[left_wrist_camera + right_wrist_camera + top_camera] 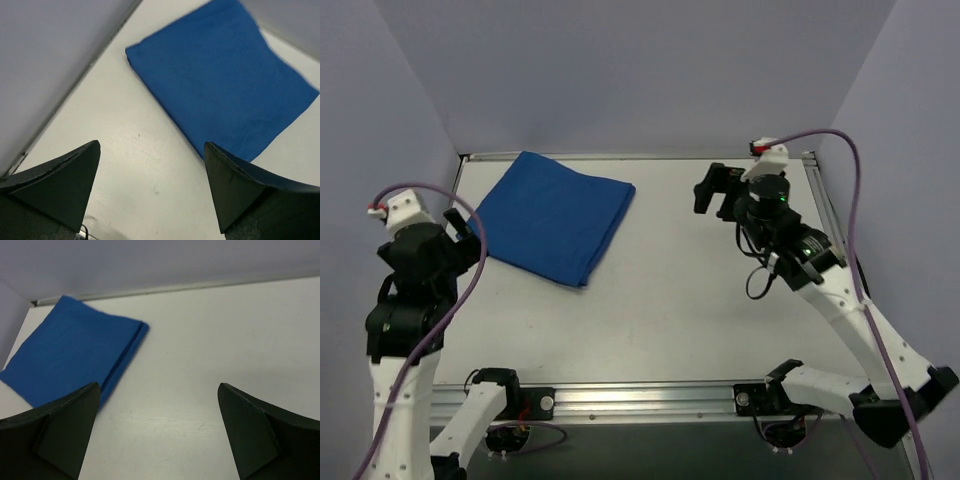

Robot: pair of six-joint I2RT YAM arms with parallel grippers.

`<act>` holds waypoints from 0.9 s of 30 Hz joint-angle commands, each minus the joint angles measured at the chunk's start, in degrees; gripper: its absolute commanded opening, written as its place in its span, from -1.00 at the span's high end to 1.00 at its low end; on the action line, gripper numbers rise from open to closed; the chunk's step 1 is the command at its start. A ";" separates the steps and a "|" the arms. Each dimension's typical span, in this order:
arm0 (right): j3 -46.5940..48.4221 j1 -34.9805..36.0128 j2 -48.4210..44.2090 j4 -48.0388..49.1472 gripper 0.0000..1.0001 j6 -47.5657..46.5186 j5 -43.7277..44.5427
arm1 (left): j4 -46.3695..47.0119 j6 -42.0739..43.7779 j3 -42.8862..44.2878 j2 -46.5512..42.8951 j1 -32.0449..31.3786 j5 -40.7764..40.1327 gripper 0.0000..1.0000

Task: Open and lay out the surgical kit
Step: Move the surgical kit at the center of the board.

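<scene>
The surgical kit (556,215) lies folded shut as a flat royal-blue cloth bundle at the table's back left. It also shows in the left wrist view (225,80) and the right wrist view (70,355). Its tray, instruments and packets are hidden inside. My left gripper (465,228) is open and empty, raised just left of the bundle; its fingers (65,180) frame bare table in the left wrist view. My right gripper (718,190) is open and empty, raised at the back right, well apart from the bundle, with its fingers (250,435) wide.
The white table (660,300) is bounded by grey walls at the back and both sides. A metal rail (640,398) with the arm bases runs along the near edge.
</scene>
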 commanded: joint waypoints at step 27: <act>2.77 15.96 53.94 30.66 -0.73 34.54 -19.09 | 29.13 0.68 4.71 60.04 27.36 19.91 -0.89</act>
